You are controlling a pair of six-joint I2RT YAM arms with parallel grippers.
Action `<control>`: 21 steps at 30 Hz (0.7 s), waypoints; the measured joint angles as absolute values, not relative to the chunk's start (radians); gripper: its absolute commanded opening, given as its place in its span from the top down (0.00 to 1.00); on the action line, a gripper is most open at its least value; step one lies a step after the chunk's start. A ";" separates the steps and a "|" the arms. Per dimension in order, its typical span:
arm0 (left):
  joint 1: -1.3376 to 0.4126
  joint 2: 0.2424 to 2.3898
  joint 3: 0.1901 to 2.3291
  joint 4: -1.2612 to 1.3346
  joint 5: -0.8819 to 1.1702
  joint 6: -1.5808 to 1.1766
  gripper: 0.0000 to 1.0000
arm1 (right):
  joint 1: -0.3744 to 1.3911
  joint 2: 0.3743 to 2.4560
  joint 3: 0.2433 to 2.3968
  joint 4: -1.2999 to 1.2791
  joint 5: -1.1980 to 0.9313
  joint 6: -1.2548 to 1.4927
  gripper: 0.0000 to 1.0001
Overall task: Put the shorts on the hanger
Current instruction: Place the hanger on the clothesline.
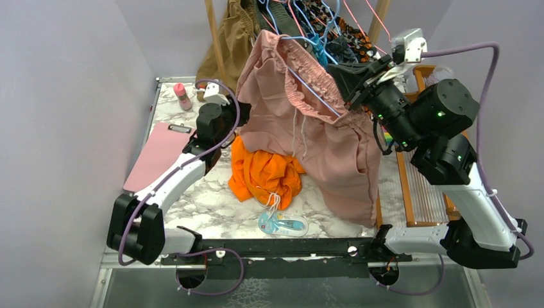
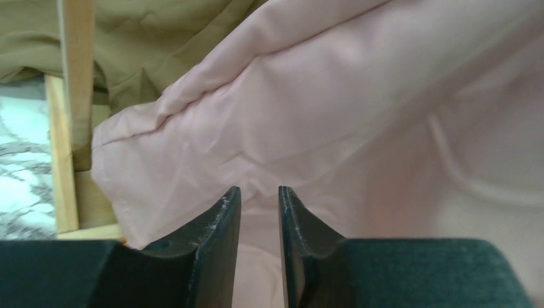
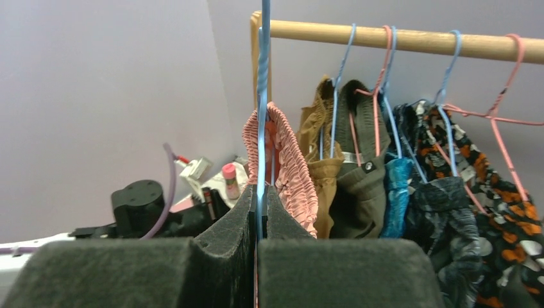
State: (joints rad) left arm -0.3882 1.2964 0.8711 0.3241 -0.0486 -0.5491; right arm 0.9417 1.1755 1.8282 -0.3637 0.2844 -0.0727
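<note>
Seen from above, the left gripper (image 2: 259, 190) is at the left edge of the hanging cloth. Its wrist view shows the jaws a narrow slit apart against pink fabric, and I cannot tell whether they nip it. Crumpled bright orange shorts (image 1: 264, 174) lie on the marble worktop (image 1: 205, 199), at 7 o'clock of the baggy dusty pink shorts (image 1: 321, 138). These hang mid-scene, their gathered waistband crossed by the thin light blue wire hanger (image 1: 313, 90). At 3 o'clock the right gripper (image 3: 259, 196) has its jaws pinched on that wire, below a wooden rail (image 3: 385, 37) of hung clothes.
</note>
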 measured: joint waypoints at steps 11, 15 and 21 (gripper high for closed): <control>-0.385 1.504 1.058 0.387 -0.028 -0.546 0.79 | 0.942 1.190 1.800 -0.233 0.176 -0.024 0.99; -0.374 1.556 1.130 0.402 -0.025 -0.547 0.79 | 0.941 1.197 1.787 -0.155 0.170 -0.027 0.99; -0.343 1.606 1.237 0.429 -0.012 -0.555 0.78 | 0.942 1.221 1.774 -0.077 0.204 -0.057 0.99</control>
